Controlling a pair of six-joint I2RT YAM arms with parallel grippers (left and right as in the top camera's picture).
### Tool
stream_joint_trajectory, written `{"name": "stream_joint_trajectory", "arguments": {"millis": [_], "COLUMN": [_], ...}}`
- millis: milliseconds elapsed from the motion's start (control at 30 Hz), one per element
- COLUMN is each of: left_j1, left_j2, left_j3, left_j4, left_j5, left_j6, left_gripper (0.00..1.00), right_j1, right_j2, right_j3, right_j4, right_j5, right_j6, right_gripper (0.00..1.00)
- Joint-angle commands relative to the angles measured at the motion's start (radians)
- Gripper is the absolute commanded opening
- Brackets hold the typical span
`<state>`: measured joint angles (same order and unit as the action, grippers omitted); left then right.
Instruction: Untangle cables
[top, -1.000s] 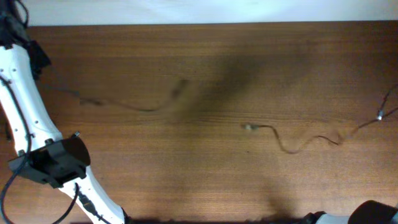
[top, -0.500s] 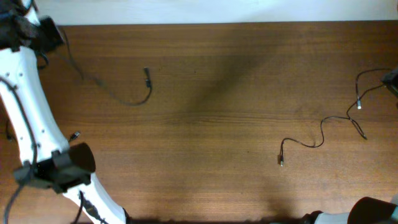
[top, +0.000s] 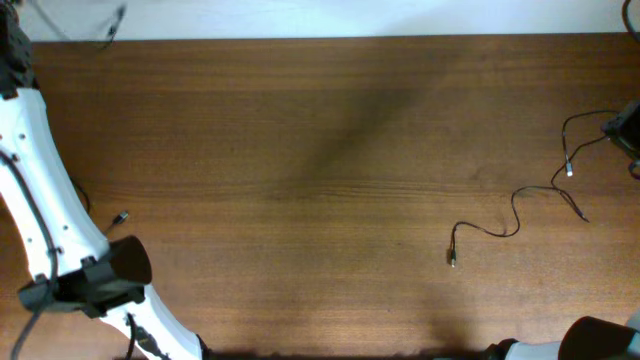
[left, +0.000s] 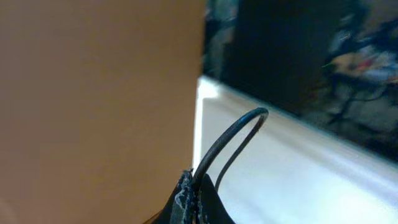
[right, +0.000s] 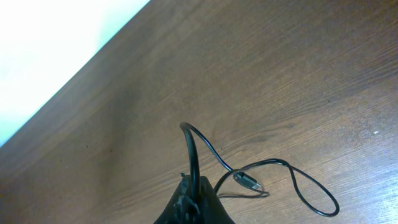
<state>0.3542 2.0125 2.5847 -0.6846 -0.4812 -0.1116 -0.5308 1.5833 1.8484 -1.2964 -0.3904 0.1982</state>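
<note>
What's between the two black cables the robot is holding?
Nothing, only bare wooden table between the left cable and the right cable, seen in the overhead view.

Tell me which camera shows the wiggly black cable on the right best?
The overhead view: the thin black cable snakes across the wooden table from the right claw to its plug end. The right wrist view shows only one loop and a plug beside the claw. The left wrist view shows a different cable.
</note>
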Motion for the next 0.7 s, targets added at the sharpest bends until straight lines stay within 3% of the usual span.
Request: {"name": "stream_joint_trajectory", "arguments": {"millis": [0,233,300,367,433,467,533,667], "left_j1": [0.039,0.093,0.101,0.105,0.107,0.108,0.108,0.110], "left_j2": [0.079,0.269,0.319,0.354,0.388,0.400,0.420,0.420], "left_j3": [-0.013,-0.019,-0.019,-0.019,-0.019,-0.019,-0.019,-0.017], "left_j4": [-0.058,-0.248,-0.279,-0.299,-0.330,-0.336,-0.364,-0.415], "left_j5": [-0.084,-0.083,-0.045,0.020,0.048,0.048,0.056,0.171], "left_j6": [0.012,-0.033,-0.034,-0.033,-0.033,-0.033,-0.033,-0.031], "left_gripper": [0.00,0.03,0.18,0.45,0.52,0.61,0.99,0.99], "right_j1": [0.008,0.008,0.008,0.008,0.008,0.008,0.008,0.008], "right_j2": [-0.006,-0.006,-0.006,-0.006,-0.006,-0.006,-0.006,-0.006], "right_j3": [0.001,0.001,0.001,0.001,0.001,0.001,0.001,0.001], "right_j4": [-0.002,-0.002,-0.002,-0.002,-0.003,-0.006,-0.006,-0.010], "right_j5": [0.010,0.010,0.010,0.010,0.010,0.010,0.010,0.009], "right_j6": [-0.011,-0.012,-0.012,-0.012,-0.012,-0.012,-0.012,-0.012], "right_gripper": [0.04,0.04,0.04,0.04,0.04,0.04,0.04,0.04]}}
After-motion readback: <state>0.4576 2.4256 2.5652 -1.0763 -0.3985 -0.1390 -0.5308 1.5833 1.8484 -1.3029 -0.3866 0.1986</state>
